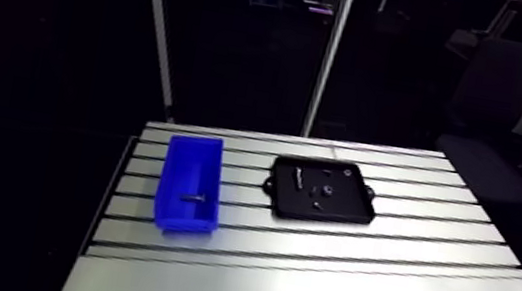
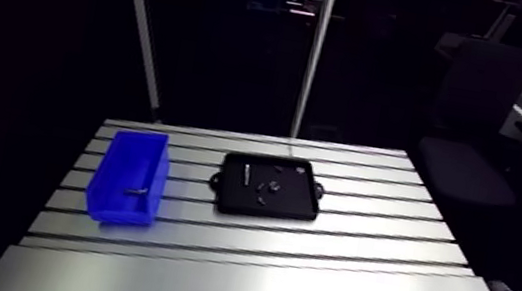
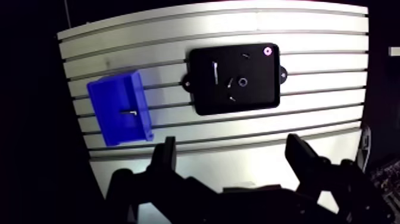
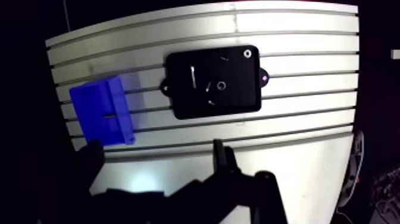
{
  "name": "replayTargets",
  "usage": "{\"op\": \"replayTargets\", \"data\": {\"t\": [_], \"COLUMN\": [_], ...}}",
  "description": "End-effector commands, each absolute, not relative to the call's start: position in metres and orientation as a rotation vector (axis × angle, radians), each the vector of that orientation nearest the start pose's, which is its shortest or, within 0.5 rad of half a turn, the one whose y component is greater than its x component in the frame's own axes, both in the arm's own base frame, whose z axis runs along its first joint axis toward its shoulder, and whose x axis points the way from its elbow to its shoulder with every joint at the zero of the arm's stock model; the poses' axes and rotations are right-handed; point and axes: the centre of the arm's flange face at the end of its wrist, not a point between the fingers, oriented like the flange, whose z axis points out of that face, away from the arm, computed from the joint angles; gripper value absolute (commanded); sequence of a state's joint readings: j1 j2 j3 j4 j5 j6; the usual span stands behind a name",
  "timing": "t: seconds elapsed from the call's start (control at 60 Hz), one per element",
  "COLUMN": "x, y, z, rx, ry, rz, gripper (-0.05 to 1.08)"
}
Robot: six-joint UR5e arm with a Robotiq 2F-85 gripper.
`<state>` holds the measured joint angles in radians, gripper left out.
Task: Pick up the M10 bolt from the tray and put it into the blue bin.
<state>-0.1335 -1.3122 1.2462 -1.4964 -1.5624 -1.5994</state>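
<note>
A blue bin stands on the left part of the slotted table, and a small grey bolt lies inside it. To its right sits the black tray, holding a long pin, a ring and a few small parts. In the wrist view my gripper hangs high above the table's near side. Its fingers are wide apart, open, with nothing between them. Bin and tray lie far ahead of the fingers. The arm view does not show the gripper.
The aluminium table has a smooth plate along its near side and slotted rails further back. Its left edge runs close to the bin. A washer-like part sits in the tray's far corner.
</note>
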Motion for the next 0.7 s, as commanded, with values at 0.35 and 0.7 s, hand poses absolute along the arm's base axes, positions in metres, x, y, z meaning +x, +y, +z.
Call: {"op": "replayTargets", "data": {"t": [0.35, 0.7], "x": [-0.5977, -0.5978], "y": [-0.0647, -0.0643], "z": [0.4946, 0.4911], "rx": [0.147, 0.147], "ry": [3.113, 3.107], "rz": [-0.011, -0.005], "gripper": [0.0, 0.0]}}
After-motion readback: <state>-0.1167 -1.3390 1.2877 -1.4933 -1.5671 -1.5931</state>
